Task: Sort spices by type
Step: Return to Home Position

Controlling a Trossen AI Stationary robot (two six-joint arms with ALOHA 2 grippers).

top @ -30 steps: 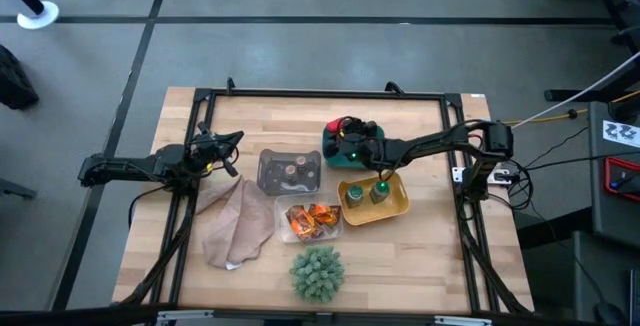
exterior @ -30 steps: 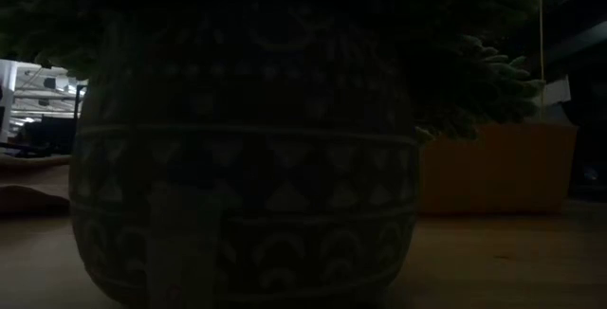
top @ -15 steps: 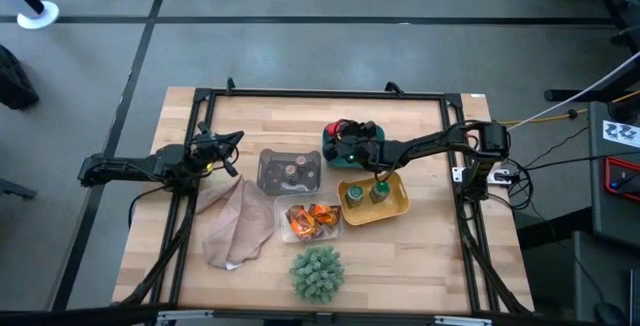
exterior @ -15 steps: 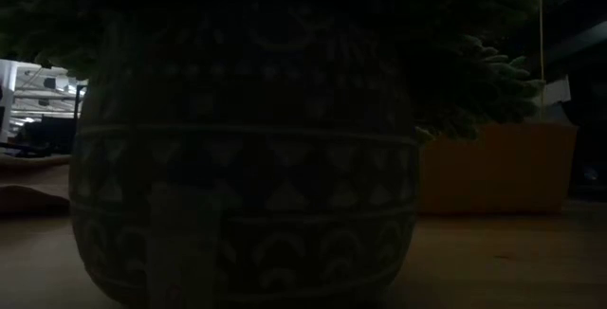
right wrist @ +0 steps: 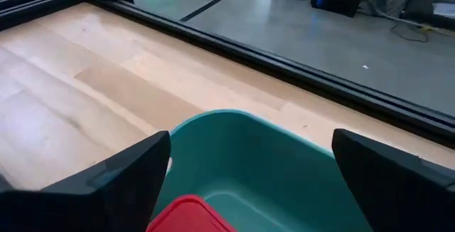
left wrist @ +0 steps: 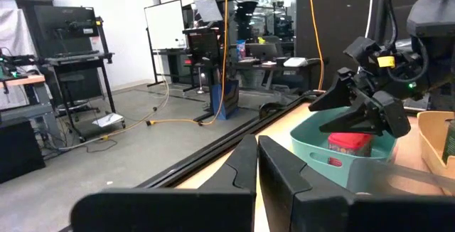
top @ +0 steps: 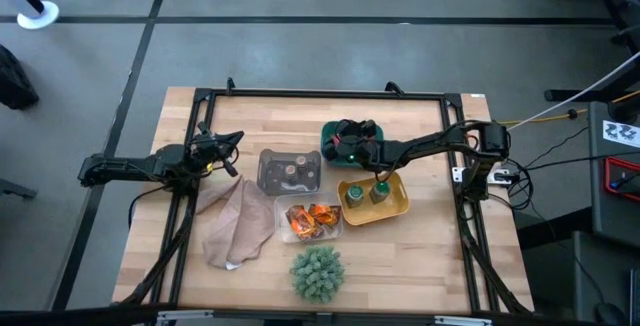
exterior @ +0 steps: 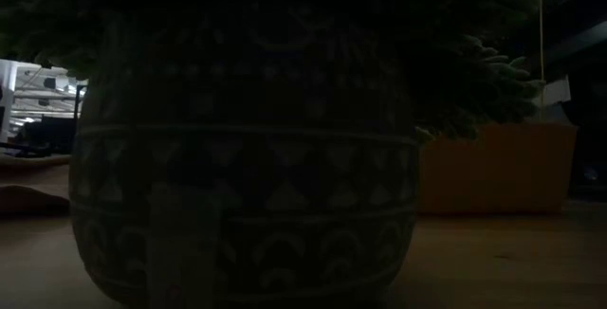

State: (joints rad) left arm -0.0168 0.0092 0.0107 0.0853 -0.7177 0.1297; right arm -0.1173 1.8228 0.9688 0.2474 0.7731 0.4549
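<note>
- Release is done: the right gripper (top: 345, 146), fingers wide apart and empty, has shifted only slightly above the red tub (right wrist: 188, 215), which sits in the teal tray (right wrist: 234, 139) toward the desk's far edge.
- I see the left gripper (left wrist: 256, 164) closed on nothing near the left edge, so I judge the sorting complete.

"Where do the cameras sit?"
"One hangs overhead, looking straight down on the whole surface (top: 260, 116). One sits at surface height, close against the plant pot (exterior: 247, 157)."
"The wrists?"
"Both catch the teal tray (left wrist: 309, 143) with a red tub (left wrist: 348, 145): left from afar, level; right close, downward."
</note>
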